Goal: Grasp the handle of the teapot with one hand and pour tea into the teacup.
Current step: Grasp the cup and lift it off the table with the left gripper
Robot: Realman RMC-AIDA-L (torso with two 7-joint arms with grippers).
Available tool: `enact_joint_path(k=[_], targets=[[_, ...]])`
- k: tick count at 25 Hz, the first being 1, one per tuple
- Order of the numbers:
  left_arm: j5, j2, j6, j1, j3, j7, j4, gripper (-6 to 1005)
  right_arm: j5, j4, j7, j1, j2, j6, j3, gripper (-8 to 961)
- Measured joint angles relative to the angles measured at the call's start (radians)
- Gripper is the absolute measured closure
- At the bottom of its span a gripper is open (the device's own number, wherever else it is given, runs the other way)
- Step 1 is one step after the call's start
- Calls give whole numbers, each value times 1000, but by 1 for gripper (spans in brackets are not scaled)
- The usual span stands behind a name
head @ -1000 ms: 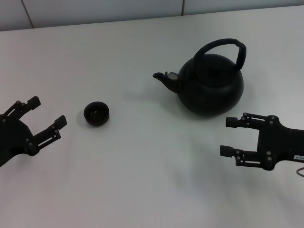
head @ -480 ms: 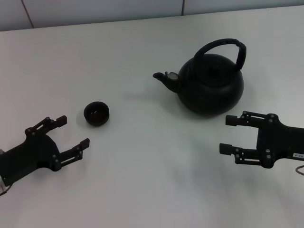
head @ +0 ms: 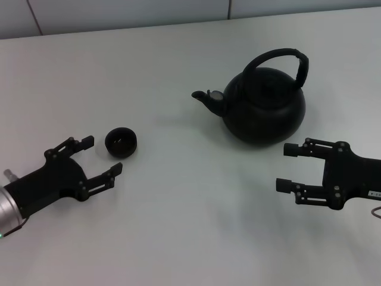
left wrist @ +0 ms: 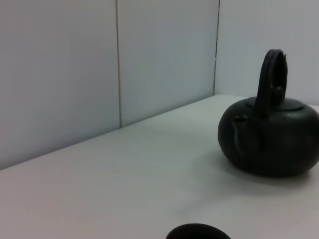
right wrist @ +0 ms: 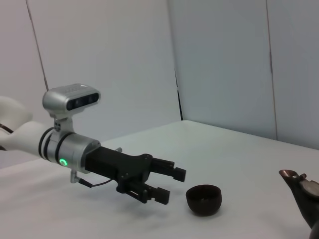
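Observation:
The matte-black teapot stands upright at the right of the white table, its spout pointing left and its arched handle standing over the lid. The small black teacup sits to its left. My left gripper is open, low over the table, just left of and nearer than the teacup, not touching it. My right gripper is open and empty, in front of the teapot's right side and apart from it. The left wrist view shows the teapot, its handle and the teacup's rim. The right wrist view shows the left gripper beside the teacup.
The white table carries only the teapot and the teacup. A pale panelled wall runs along its far edge. The teapot's spout shows at the edge of the right wrist view.
My left gripper has moved right from the table's left edge, up to the teacup. My right gripper and the teapot have stayed where they were.

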Motion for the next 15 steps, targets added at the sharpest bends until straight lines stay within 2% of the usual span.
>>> enact_joint_path(k=[15], targets=[[-1, -2, -144, -95, 2, 18, -60, 148, 0, -2, 2, 0, -2, -6, 3, 213]])
